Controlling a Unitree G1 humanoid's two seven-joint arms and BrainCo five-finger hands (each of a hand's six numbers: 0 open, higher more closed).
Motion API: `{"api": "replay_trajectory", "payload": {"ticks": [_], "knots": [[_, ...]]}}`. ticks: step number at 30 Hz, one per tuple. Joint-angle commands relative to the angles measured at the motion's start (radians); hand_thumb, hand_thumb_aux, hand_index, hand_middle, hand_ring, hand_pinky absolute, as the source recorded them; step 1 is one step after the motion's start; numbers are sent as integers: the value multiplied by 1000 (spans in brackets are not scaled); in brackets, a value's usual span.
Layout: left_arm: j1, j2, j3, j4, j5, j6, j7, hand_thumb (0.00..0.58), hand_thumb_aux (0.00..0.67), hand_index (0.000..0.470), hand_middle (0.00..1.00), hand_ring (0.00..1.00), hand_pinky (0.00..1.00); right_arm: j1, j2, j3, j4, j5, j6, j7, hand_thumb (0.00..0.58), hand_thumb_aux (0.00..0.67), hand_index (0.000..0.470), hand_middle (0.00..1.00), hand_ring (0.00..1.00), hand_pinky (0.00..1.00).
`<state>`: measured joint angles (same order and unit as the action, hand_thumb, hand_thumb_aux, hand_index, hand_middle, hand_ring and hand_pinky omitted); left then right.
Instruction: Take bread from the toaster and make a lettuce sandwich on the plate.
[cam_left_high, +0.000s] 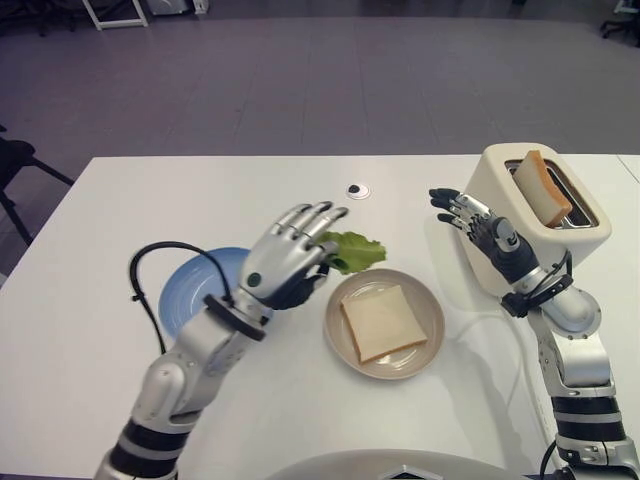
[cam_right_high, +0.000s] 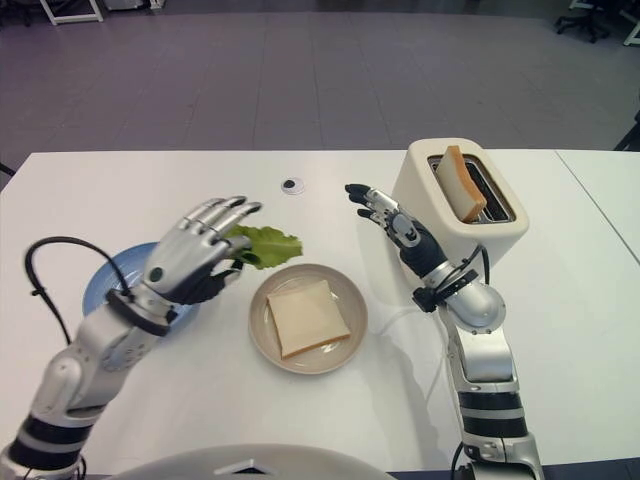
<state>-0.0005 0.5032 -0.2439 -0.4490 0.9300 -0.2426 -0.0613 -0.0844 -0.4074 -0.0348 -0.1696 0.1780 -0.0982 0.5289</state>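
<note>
Done so far: one bread slice (cam_left_high: 385, 322) is lying flat on the beige plate (cam_left_high: 432, 310), so the sandwich base looks to be in place.

Step in hand: the left hand (cam_left_high: 285, 262) is gripping the lettuce leaf (cam_left_high: 355, 250) by one end. It is holding the leaf above the worktop (cam_left_high: 150, 190), just beside the plate's left rim. The leaf is not yet lying over the bread.

Right hand: the right hand (cam_left_high: 480, 228) is hovering with fingers spread and holding nothing, just beside the toaster (cam_left_high: 495, 175) on its near-left side.

Left to do: the leaf is waiting to go onto the slice. The second slice (cam_left_high: 545, 187) is sticking up, tilted, from a toaster slot and will probably have to come out and close the sandwich.

Hard to make out: the left hand's own fingers are covering the pinch on the leaf, so exactly where they are touching it cannot be told. The other toaster slot's inside is also unclear.

Nearby: a blue plate (cam_left_high: 185, 300) is sitting under the left forearm, a black cable (cam_left_high: 165, 244) is looping over it, and a small round disc (cam_left_high: 358, 190) is lying farther back.
</note>
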Motion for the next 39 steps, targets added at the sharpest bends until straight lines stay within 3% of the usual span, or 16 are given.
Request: {"api": "replay_trajectory", "payload": {"ticks": [1,8,14,15,16,17,21,28,29,30,31,32,33,39], "knots": [[-53,-97,-181,144,56,-49,-6,580,670,470,0,0,0,-1,14,6,10,-4,-11,-5,0,0,0,0,0,0],[-76,-106,-314,344,159,-83,31,580,670,470,0,0,0,2,21,14,6,-6,-19,-8,0,0,0,0,0,0],[-78,-89,-327,348,177,-78,40,580,670,470,0,0,0,7,20,15,-1,-5,-17,-7,0,0,0,0,0,0],[-75,-87,-327,339,171,-80,38,512,441,310,0,0,0,7,20,16,-1,-5,-17,-7,0,0,0,0,0,0],[-71,-83,-327,329,166,-82,35,454,357,251,0,0,0,7,20,16,-1,-5,-16,-6,0,0,0,0,0,0],[-66,-80,-326,320,162,-83,33,343,242,170,0,0,0,7,19,16,-1,-5,-16,-6,0,0,0,0,0,0],[-45,-48,-297,261,152,-82,24,425,323,227,0,0,0,4,17,15,-2,-3,-13,-4,0,0,0,0,0,0],[15,33,-214,148,135,-81,4,445,347,243,0,0,0,3,11,7,-3,2,-12,-3,0,0,0,0,0,0],[29,41,-202,127,131,-81,-1,415,313,219,0,0,0,1,8,4,-3,2,-14,-2,0,0,0,0,0,0],[47,46,-187,102,116,-81,-3,337,236,166,0,0,0,-3,1,-5,-4,-2,-20,-3,0,0,0,0,0,0],[67,50,-174,77,99,-85,-4,168,105,74,0,0,0,-10,-10,-17,-4,-12,-31,-7,0,0,0,0,0,0],[88,50,-164,55,75,-88,-7,66,39,28,0,0,0,-18,-22,-32,-4,-17,-38,-10,0,0,0,0,0,0],[112,45,-155,31,47,-89,-11,0,0,0,0,0,0,-26,-36,-49,-3,-22,-45,-14,0,0,0,0,0,0],[224,14,-73,-64,-169,-105,-2,0,0,0,0,0,0,-120,-147,-175,5,-164,-128,-122,0,0,0,0,0,0]]}}
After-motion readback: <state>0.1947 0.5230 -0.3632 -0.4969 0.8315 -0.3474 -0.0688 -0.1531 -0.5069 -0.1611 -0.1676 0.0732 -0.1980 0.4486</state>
